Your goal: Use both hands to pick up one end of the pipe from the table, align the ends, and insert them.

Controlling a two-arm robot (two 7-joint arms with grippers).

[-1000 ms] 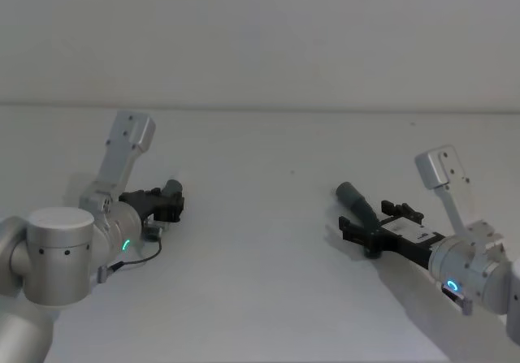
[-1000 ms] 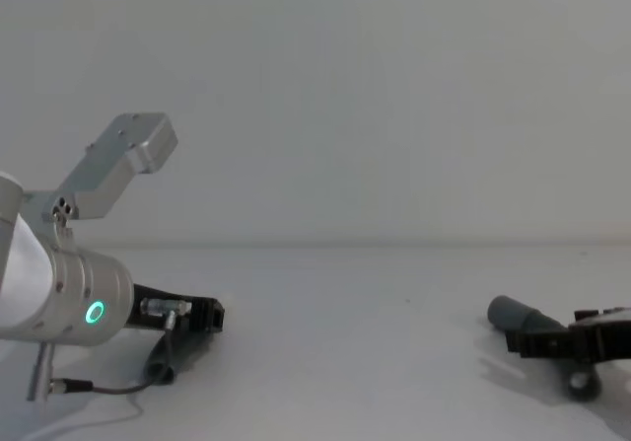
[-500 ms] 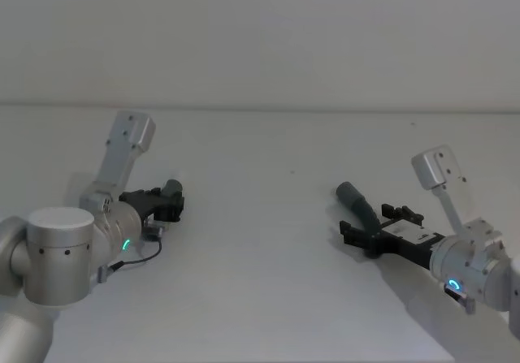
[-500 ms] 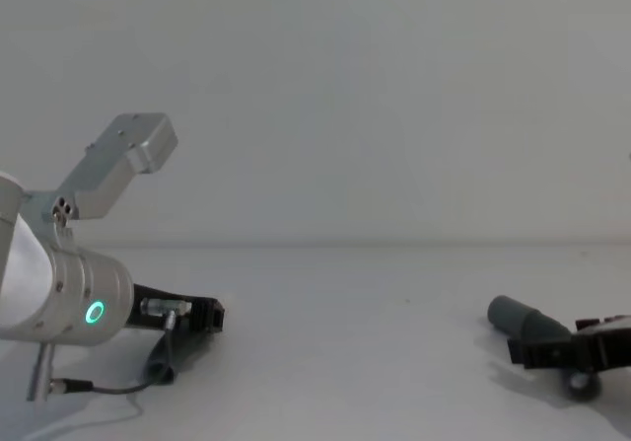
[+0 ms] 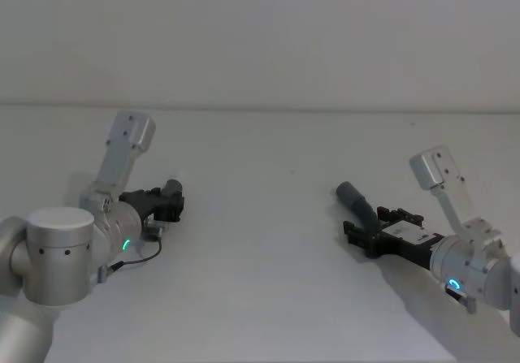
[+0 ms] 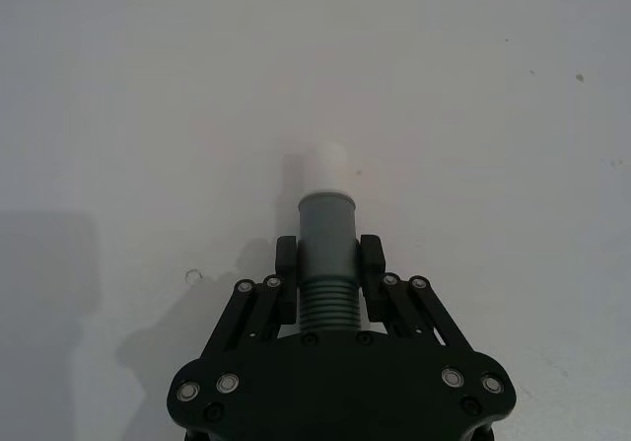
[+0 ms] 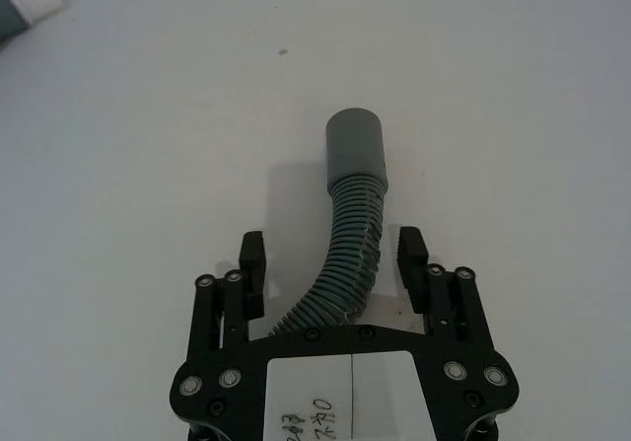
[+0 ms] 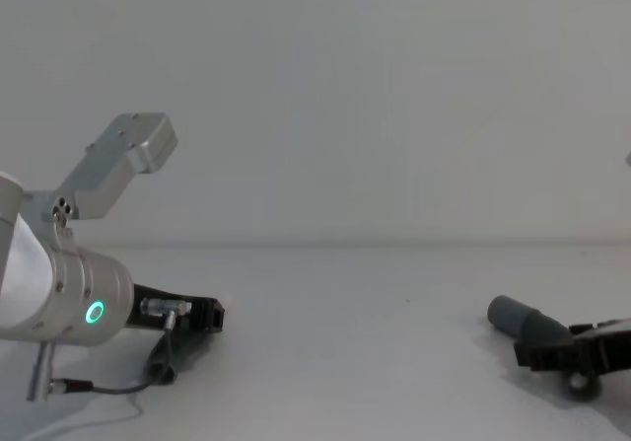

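Right gripper (image 7: 333, 252) at cuffed hose, two pipe pieces (image 5: 358, 200)

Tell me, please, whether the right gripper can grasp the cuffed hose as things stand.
Probably yes: the open right gripper straddles the cuffed hose with nothing between. The left gripper is shut on the white-tipped hose.

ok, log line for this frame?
left end effector: shut on collar hose piece | right end effector: open, straddling cuff hose piece on table | pieces apart, not joined
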